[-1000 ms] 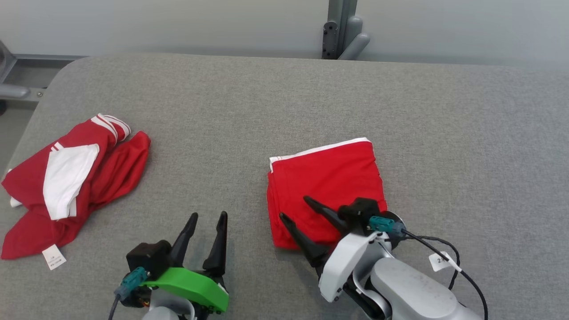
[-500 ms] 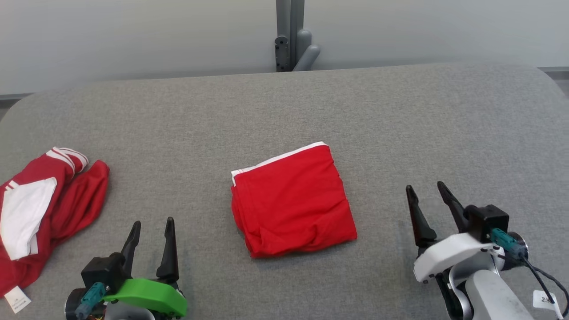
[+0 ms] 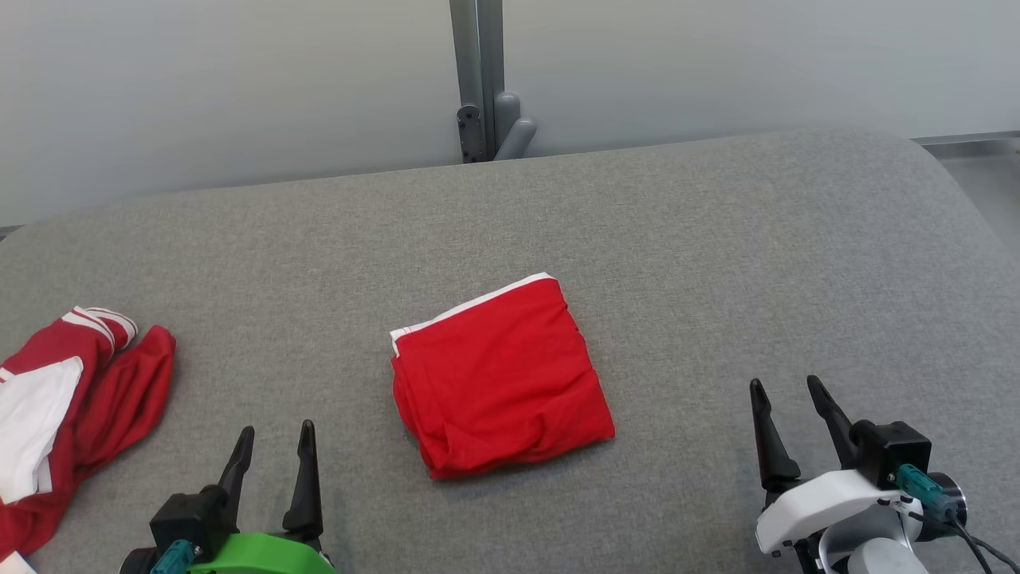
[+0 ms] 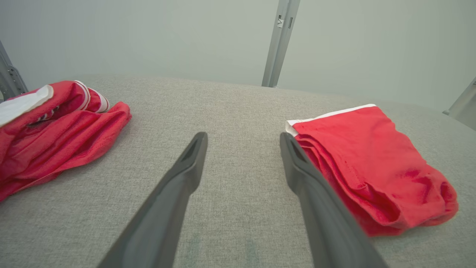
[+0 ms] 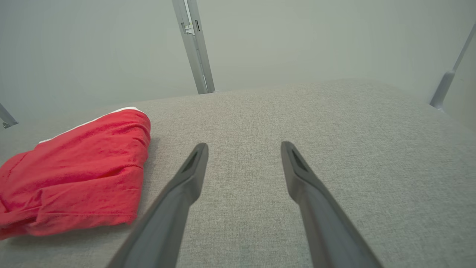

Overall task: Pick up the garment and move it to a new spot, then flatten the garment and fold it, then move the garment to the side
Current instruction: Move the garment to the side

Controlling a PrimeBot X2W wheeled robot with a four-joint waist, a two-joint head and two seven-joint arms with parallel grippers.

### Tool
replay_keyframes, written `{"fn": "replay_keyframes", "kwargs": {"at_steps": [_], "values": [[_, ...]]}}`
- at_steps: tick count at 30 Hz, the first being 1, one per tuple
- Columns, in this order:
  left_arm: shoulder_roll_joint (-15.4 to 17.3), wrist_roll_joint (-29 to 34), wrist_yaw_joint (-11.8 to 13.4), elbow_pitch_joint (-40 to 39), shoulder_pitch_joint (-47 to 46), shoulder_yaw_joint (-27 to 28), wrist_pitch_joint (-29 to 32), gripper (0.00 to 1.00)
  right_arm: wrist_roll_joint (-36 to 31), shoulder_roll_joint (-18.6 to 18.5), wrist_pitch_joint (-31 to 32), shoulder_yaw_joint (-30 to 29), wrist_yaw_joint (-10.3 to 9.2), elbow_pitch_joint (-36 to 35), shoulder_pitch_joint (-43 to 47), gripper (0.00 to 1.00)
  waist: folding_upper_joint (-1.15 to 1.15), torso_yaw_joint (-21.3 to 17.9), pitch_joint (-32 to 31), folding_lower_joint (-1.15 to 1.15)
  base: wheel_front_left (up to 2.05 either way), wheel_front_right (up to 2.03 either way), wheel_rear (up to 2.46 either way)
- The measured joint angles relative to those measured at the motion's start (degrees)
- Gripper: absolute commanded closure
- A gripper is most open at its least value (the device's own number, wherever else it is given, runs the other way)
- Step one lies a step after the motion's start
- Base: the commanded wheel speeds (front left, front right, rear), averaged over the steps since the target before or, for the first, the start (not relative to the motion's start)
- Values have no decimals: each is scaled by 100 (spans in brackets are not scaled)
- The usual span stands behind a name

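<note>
The folded red garment [image 3: 498,375] with a white edge lies as a compact square in the middle of the grey table [image 3: 717,263]. It shows to the right in the left wrist view [image 4: 368,163] and to the left in the right wrist view [image 5: 78,171]. My left gripper [image 3: 273,434] is open near the front edge, left of the garment, with nothing between its fingers. My right gripper [image 3: 787,391] is open at the front right, well apart from the garment, and empty too.
A second red and white garment [image 3: 72,406] lies crumpled at the table's left edge, also at the left of the left wrist view [image 4: 55,123]. A grey post [image 3: 478,80] stands behind the table against a pale wall.
My right gripper has moved away from the folded garment and drawn back to the front right, jaws open wide. The head camera has turned right and tilted, shifting the scene leftward.
</note>
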Motion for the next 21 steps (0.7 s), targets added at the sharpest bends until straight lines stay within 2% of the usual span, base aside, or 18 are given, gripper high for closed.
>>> {"fn": "replay_keyframes", "kwargs": {"at_steps": [5, 11, 15, 21], "values": [[0, -8, 16, -20, -1, -86, 0, 0, 46, 20, 0, 49, 0, -21, -18, 0, 0, 74, 47, 0, 0, 0, 0], [0, -75, 15, 12, -219, -338, 1, 0, 398, 55, 0, 840, 0, 342, -731, 0, 0, 230, 319, 0, 0, 0, 0], [-5, -122, 13, 59, -388, -477, 1, 0, 775, 56, 3, 1365, 0, 1069, -1536, 0, 0, 444, 525, 0, 0, 0, 0], [-3, -215, 10, 185, -532, -656, 1, 0, 1335, 68, 361, 1857, 0, 2268, -2350, 0, 0, 861, 749, 0, 0, 0, 0]]}}
